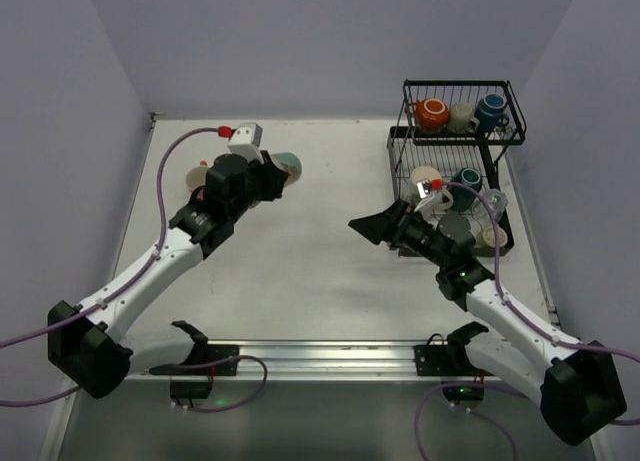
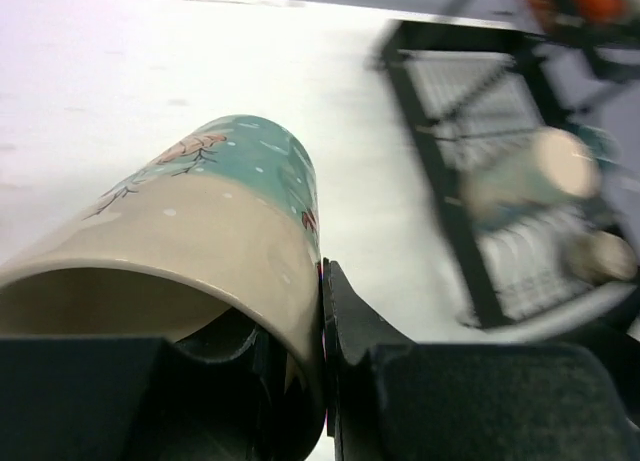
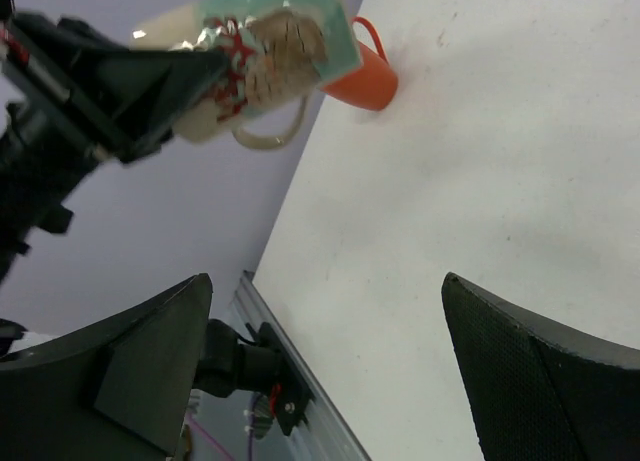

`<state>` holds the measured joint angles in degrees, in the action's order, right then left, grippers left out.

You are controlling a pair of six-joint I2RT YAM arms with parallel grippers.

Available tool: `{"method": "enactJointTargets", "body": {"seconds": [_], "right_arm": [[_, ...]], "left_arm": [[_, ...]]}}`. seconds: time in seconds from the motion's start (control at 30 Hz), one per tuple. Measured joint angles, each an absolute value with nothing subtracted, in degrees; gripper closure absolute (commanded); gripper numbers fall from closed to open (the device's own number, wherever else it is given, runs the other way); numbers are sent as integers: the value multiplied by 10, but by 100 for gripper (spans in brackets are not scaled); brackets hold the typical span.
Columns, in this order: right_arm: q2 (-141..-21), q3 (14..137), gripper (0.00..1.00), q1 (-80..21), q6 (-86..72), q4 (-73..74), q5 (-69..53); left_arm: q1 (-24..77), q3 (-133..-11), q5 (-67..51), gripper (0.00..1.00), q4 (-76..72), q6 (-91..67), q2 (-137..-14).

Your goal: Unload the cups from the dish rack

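The left claw (image 1: 272, 176), left of centre in the overhead view, is clamped on the wall of a patterned mug (image 1: 286, 166). One finger is inside the rim and one outside, and the mug is tipped on its side. The right claw (image 1: 362, 226), near the middle, gapes wide with nothing between its fingers. At the top of the right wrist view, an orange mug (image 3: 365, 76) sits on the table (image 3: 480, 181). The dish rack (image 1: 456, 82) fills the upper right. Its top basket holds an orange mug (image 1: 431, 112), a cream mug (image 1: 460, 116) and a blue mug (image 1: 490, 109). A pale mug (image 1: 428, 178) and a teal mug (image 1: 467, 179) sit in the lower tray.
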<state>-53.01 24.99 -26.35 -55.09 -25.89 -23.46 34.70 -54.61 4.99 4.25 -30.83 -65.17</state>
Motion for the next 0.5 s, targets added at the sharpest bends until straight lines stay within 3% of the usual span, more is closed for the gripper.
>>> {"method": "enactJointTargets", "body": {"seconds": [0.23,0.5], "right_arm": [[-504,245,1,-270,-491,-196,-224],[-448,239,1,-286,-430,-126,-193]], "left_arm": [[224,-710,99,100,206,-218,-838],[180,-855,74,100,349,-176,-1058]]}}
